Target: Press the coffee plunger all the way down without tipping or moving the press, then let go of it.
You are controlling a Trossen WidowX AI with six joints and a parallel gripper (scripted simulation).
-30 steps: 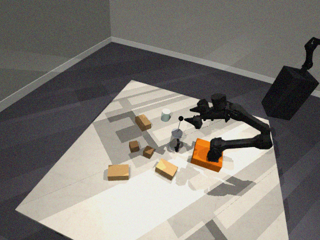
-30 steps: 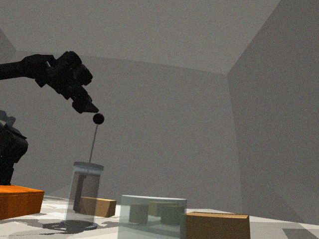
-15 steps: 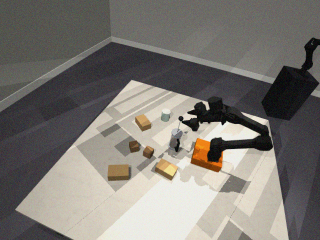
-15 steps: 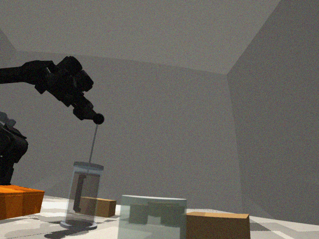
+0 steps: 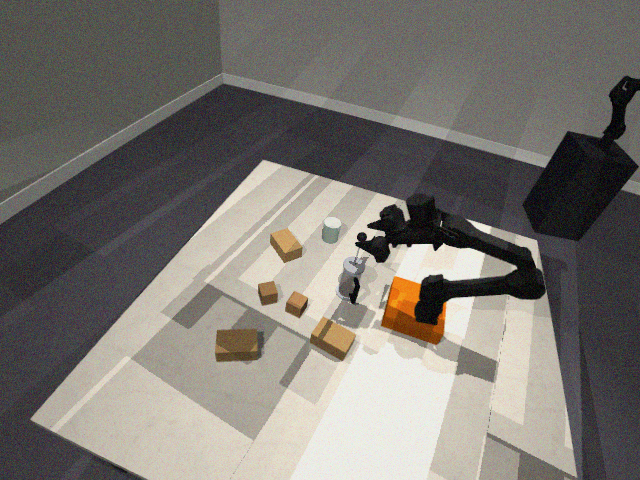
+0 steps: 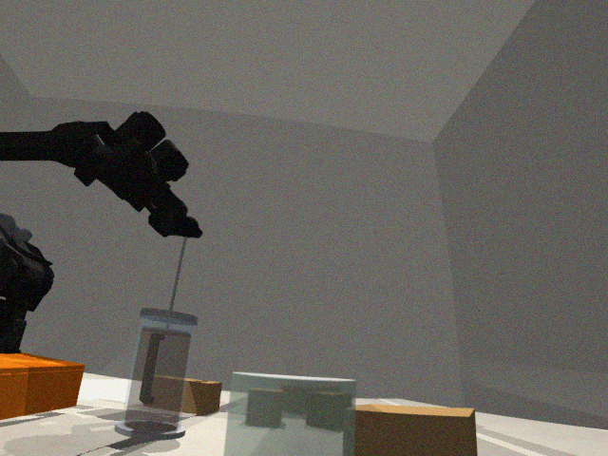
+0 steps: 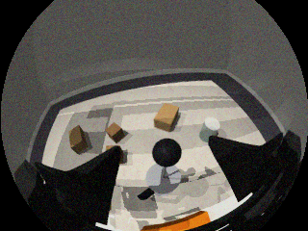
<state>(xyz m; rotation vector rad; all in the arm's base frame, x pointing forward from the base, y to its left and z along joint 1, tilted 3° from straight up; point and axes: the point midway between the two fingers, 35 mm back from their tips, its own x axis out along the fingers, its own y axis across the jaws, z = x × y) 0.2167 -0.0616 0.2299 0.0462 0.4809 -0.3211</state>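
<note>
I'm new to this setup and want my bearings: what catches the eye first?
The black gripper, fingers wide open, straddles the plunger knob of the glass coffee press at mid-mat, its rod fully raised. Just right of the press, a bright orange block carries the arm's base; tan boxes lie scattered to the left.

We find no readable text, no labels, no brand marks, no numbers, no signs on anything in our top, exterior or wrist views, every surface plain and unmarked
</note>
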